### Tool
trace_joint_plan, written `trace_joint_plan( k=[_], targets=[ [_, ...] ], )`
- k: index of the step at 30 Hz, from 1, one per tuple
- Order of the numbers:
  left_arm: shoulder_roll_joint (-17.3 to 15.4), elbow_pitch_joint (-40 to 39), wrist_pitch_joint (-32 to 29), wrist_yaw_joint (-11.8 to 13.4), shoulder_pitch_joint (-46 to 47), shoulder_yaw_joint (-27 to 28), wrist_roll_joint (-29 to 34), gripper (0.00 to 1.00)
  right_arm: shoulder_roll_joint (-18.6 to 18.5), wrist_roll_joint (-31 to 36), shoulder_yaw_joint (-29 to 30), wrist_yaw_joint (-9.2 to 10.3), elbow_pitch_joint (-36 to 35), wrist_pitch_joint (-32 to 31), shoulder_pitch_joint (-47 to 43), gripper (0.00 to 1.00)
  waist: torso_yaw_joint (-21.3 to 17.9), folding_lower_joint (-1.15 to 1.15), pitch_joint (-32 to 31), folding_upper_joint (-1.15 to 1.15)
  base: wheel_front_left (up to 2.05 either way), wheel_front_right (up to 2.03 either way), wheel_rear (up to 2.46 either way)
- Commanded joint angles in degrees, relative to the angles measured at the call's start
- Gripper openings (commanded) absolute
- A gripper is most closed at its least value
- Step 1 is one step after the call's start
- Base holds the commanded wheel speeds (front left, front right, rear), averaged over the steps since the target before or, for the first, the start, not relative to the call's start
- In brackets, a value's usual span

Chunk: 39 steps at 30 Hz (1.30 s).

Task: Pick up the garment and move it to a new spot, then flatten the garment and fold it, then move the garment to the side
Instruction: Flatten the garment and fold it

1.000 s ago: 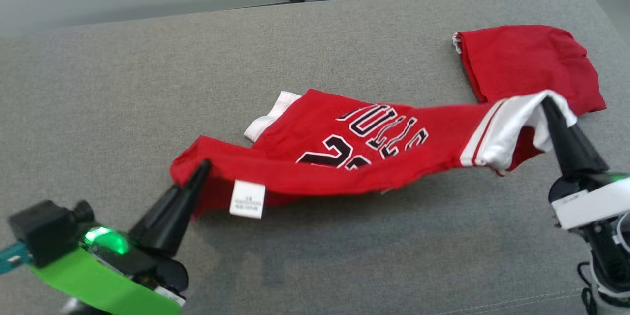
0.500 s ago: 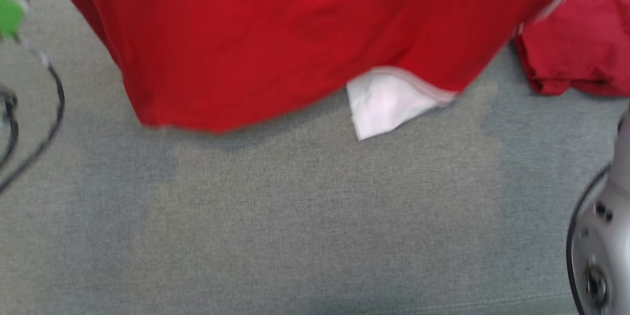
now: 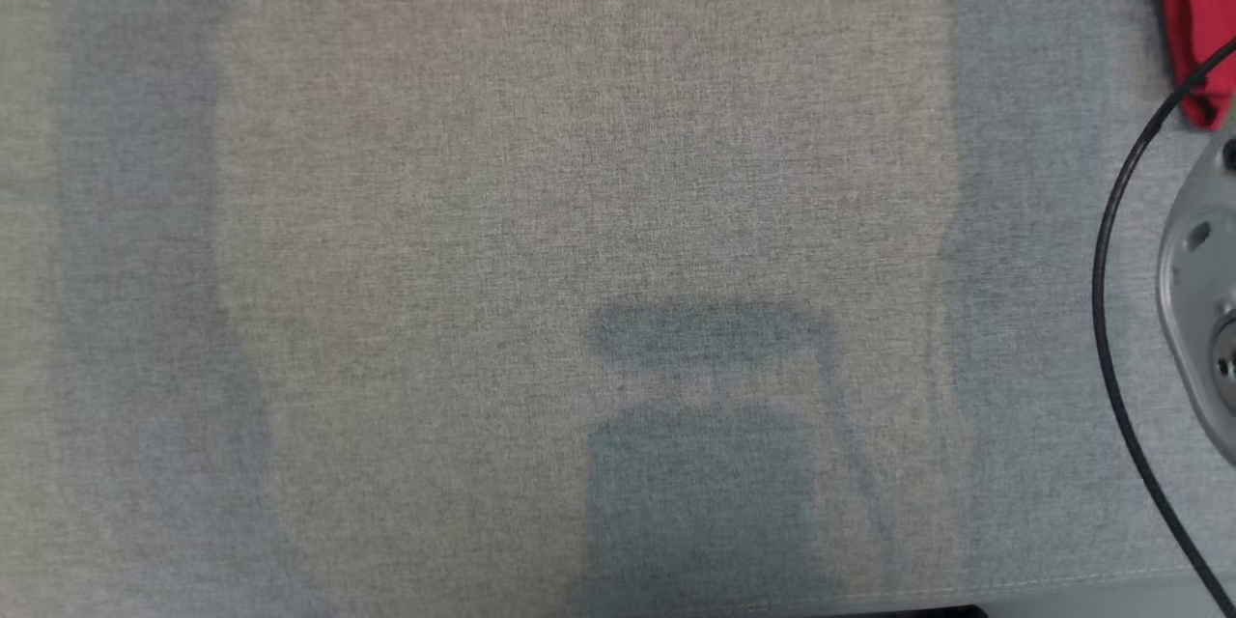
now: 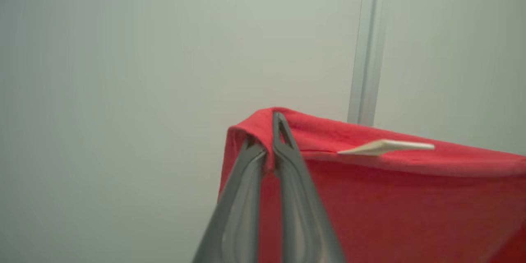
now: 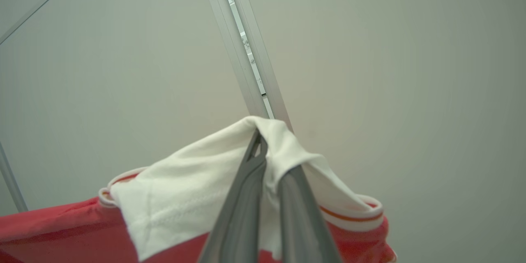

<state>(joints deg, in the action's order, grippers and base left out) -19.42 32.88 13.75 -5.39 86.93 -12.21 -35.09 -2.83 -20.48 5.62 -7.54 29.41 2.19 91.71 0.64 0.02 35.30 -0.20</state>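
Centre-frame in each wrist view, left gripper [image 4: 266,135] pinches the red jersey [image 4: 390,197] by its hem; right gripper [image 5: 267,156] pinches its white sleeve [image 5: 189,189].

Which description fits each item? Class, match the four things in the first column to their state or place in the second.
Column one:
1. left pincer
2. right pincer
3. care label
4. black cable

Column two:
A. shut on the white sleeve of the jersey
B. curving above the grey cushion
C. shut on the jersey's red hem
D. sticking out from the jersey's top edge

Pairs: 1-C, 2-A, 3-D, 4-B.
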Motion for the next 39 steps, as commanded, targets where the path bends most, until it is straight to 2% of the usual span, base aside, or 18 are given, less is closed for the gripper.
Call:
trace_joint_plan(
  k=[1,3,5,8,10,11,12,19,22,27,31,35,39],
  targets=[
    [-0.5,0.9,0.8,-0.6,-0.3,-0.1,1.1,0.00,-0.2,-0.4,-1.6,0.10,0.8,1.0,-1.6,0.00,-0.7,-0.02,2.2,0.20,0.00,0.00,0.00],
    [-0.5,1.5,1.1,-1.0,-2.0,-0.3,1.7,0.00,-0.5,-0.7,-3.2,0.09,1.3,1.7,-3.4,0.00,-0.9,-0.02,2.5,0.20,0.00,0.00,0.00],
    [-1.0,1.6,1.4,-1.6,-7.1,-1.6,3.4,0.00,-2.5,-1.2,-7.0,0.11,1.1,3.8,-8.6,0.00,-0.9,-0.02,2.5,0.20,0.00,0.00,0.00],
    [-1.6,-2.1,1.4,-2.1,-17.7,-1.5,5.8,0.00,-6.7,-1.1,-14.0,0.11,-1.8,8.3,-20.3,0.00,-0.5,-0.02,0.5,0.20,0.00,0.00,0.00],
    [-0.8,-4.6,1.4,-2.0,-27.1,-0.8,6.4,0.00,-8.9,-3.3,-16.2,0.09,-4.9,10.0,-30.1,0.00,-0.2,-0.02,-1.2,0.20,0.00,0.00,0.00],
    [-0.5,-5.9,1.4,-2.1,-31.8,-0.8,6.9,0.00,-10.0,-4.4,-16.6,0.10,-6.5,10.5,-35.2,0.00,-0.1,-0.02,-2.1,0.20,0.00,0.00,0.00],
    [0.1,-8.4,1.4,-2.1,-40.5,0.0,6.6,0.00,-11.5,-6.7,-16.6,0.10,-9.7,11.2,-45.0,0.00,-0.1,-0.02,-4.0,0.20,0.00,0.00,0.00],
    [2.8,-17.3,1.4,-1.8,-62.7,3.3,6.9,0.00,-15.2,-9.6,-16.7,0.11,-20.4,11.0,-71.1,0.00,0.2,-0.02,-11.1,0.20,0.00,0.00,0.00],
    [4.0,-21.1,1.4,-0.5,-71.5,4.4,6.9,0.00,-16.0,-8.6,-15.3,0.11,-22.2,10.9,-78.9,0.00,-0.3,-0.02,-14.9,0.20,0.00,0.00,0.00],
    [6.2,-29.0,0.9,3.6,-88.3,3.6,7.2,0.00,-16.6,-5.0,-12.5,0.12,-23.4,11.3,-90.2,0.00,-1.2,-0.02,-19.7,0.20,0.00,0.00,0.00],
    [8.9,-34.5,-1.1,6.5,-98.7,2.3,5.5,0.00,-14.9,-4.5,-9.1,0.12,-24.8,11.8,-98.8,0.00,-0.6,-0.02,-20.8,0.20,0.00,0.00,0.00],
    [10.8,-38.9,-4.2,7.7,-102.5,-0.1,4.4,0.00,-12.7,-5.2,-6.8,0.12,-27.4,12.0,-103.4,0.00,0.0,-0.02,-20.1,0.20,0.00,0.00,0.00],
    [10.5,-41.9,-7.3,8.6,-102.1,-0.7,4.1,0.00,-11.7,-8.2,-6.8,0.12,-30.6,9.2,-102.8,0.00,-0.3,-0.02,-19.6,0.20,0.00,0.00,0.00]
  ],
)
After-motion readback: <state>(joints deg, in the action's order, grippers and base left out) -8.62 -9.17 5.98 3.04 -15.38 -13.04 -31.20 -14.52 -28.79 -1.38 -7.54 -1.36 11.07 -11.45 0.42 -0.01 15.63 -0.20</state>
